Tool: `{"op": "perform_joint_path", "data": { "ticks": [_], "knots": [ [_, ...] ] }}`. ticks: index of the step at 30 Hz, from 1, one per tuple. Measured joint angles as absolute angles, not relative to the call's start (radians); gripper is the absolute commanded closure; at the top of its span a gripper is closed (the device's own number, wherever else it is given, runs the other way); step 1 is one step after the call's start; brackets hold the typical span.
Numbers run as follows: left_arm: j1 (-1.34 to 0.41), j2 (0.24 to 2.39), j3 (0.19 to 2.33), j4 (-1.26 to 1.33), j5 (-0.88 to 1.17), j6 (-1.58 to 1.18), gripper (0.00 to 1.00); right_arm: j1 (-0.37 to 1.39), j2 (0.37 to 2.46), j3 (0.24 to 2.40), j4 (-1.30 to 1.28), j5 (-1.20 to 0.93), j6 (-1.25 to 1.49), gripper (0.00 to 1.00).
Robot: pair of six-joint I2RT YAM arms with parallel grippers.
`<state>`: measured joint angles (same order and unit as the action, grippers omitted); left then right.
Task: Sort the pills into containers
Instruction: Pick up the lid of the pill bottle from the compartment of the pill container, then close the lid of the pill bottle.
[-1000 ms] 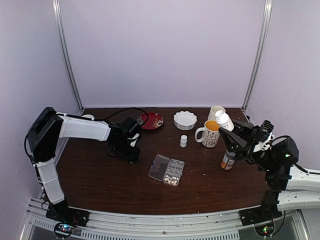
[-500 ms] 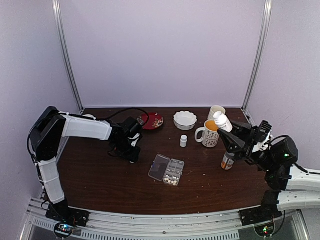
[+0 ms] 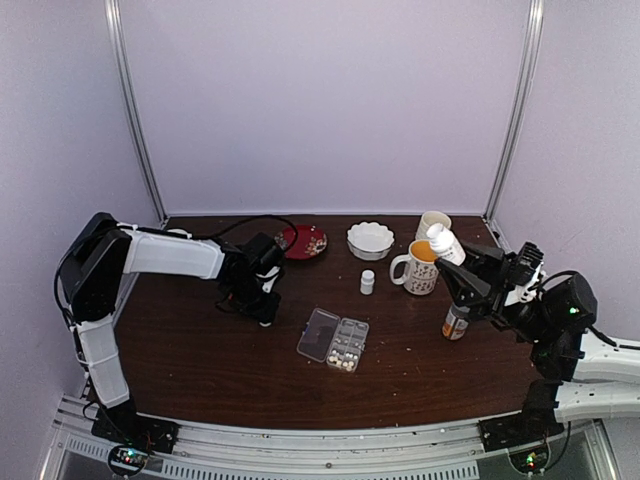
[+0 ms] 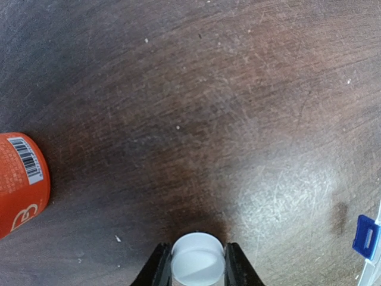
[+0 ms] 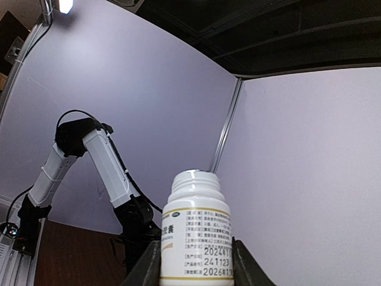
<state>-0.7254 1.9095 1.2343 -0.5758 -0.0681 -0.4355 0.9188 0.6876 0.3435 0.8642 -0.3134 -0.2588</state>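
The left gripper (image 4: 197, 271) has just closed onto the white cap (image 4: 197, 259), left of the pill box (image 3: 320, 335); the right gripper (image 5: 196, 262) grips the uncapped white bottle (image 5: 195, 226) aloft at the right. The pills (image 3: 346, 358) sit in the box's front cells (image 3: 352, 338); recapping likely follows.

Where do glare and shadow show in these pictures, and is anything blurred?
Left wrist view: a pale sheen on the table right of centre, and dark shadow surrounds the white cap. Right wrist view: a lamp burns out the top left corner; the label of the white bottle is readable. Top view: even light, but the pills in the pill box are mere specks.
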Motion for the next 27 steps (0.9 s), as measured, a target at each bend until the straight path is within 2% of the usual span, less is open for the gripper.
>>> {"op": "perform_joint_path", "data": {
  "ticks": [6,11,18,27],
  "knots": [
    [-0.725,1.892,1.238,-0.613,-0.065,-0.434,0.76,0.919,0.695,0.344,0.865,-0.313,-0.259,1.0],
    [-0.725,1.765,1.285,-0.68,0.01,-0.431,0.75,0.919,0.743,0.355,0.86,-0.318,-0.261,1.0],
    [-0.725,1.512,1.444,-0.641,0.259,-0.47,0.75,0.927,0.854,0.409,0.842,-0.34,-0.264,1.0],
    [-0.727,1.401,1.356,-0.374,0.622,-0.68,0.78,0.972,1.052,0.563,0.841,-0.374,-0.262,1.0]
  ]
}}
